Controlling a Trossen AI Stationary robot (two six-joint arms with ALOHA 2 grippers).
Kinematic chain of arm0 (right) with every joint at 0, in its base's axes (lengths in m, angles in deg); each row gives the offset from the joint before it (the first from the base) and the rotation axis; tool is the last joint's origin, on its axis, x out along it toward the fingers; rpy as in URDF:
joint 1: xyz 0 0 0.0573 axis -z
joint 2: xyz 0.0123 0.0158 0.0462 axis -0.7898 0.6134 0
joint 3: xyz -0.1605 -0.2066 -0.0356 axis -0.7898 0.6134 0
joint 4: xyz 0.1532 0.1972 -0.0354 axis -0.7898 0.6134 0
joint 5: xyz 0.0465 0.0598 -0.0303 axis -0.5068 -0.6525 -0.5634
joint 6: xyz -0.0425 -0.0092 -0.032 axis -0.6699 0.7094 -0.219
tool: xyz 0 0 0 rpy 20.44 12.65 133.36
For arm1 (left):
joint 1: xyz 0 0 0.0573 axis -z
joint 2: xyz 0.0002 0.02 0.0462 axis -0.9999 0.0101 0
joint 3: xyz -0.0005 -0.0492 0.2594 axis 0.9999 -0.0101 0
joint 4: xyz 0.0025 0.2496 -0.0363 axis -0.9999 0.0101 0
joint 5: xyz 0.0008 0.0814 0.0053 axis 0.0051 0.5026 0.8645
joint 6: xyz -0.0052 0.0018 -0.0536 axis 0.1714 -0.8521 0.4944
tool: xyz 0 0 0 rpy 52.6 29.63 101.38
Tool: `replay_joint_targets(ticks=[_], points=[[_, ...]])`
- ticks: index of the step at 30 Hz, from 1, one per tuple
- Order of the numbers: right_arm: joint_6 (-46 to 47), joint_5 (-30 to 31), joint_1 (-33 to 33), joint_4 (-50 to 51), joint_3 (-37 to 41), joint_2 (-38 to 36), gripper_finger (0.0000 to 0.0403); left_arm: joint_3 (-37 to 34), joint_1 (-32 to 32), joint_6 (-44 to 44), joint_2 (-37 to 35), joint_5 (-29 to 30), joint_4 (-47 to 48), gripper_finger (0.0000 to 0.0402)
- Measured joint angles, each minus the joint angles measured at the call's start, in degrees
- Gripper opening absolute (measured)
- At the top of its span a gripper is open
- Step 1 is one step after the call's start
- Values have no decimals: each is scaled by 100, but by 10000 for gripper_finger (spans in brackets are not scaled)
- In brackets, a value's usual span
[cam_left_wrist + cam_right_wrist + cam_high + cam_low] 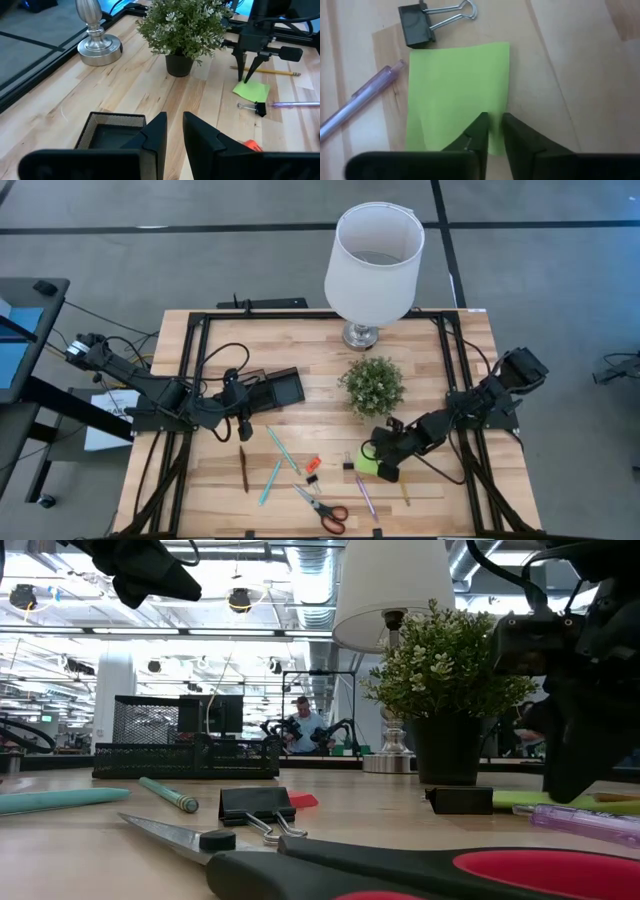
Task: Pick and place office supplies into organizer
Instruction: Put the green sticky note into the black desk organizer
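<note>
The lime-green sticky-note pad (pixel 366 466) (pixel 457 85) lies flat on the table near the right side. My right gripper (pixel 374 457) (pixel 493 127) stands over it, shut on its edge. The black organizer (pixel 277 390) (pixel 107 130) stands left of centre. My left gripper (pixel 258 394) (pixel 174 132) hovers shut above it and holds nothing. Teal pens (pixel 283 448), a brown pen (pixel 243 468), red-handled scissors (pixel 322 508), an orange clip (pixel 312 465), black clips (pixel 417 25), a pink pen (pixel 366 498) and a yellow pencil (pixel 405 492) lie on the near half of the table. My right gripper pinches the sticky-note pad near one corner (pixel 492 117) between its two fingers. The fingers (pixel 245 75) come from above, pointing steeply down. The pad lies on the table, and its edge curls up a little beside the fingers; how many sheets are caught, I cannot tell.
A small potted plant (pixel 373 385) stands mid-table between organizer and pad. A white-shaded lamp (pixel 372 265) stands at the far edge. A black clip (pixel 349 463) and the pink pen lie right beside the pad. Bare wood lies between the organizer and the plant.
</note>
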Motion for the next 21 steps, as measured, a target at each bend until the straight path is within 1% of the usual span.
replay_joint_targets(ticks=[2, 4, 8, 12, 14, 18, 19, 21], points=[[-2, -37, -2, -74, 2, 9, 16, 0, -2, -1, 0, 0, 1, 57], [-2, -38, -6, -127, 2, 13, 6, 0, -1, -8, 0, 0, 2, 57], [-148, 90, -17, -476, 15, 26, 6, 0, -2, -11, 0, 5, 0, 57], [-550, 151, -1, -1407, 29, 50, 3, 0, -1, -13, 0, 5, 0, 57], [-757, 453, 38, -1845, 13, 39, 3, 0, -2, -13, 0, 7, -14, 57], [-1297, 1645, 129, -2008, -35, 37, 2, 0, 0, -13, 0, 7, -43, 57], [-1464, 1826, 175, -2090, -64, 35, 1, 0, -2, -13, 0, 7, -43, 57], [-1940, 1996, 310, -2486, -149, 35, 1, 0, -2, -17, 0, 7, -59, 57]])
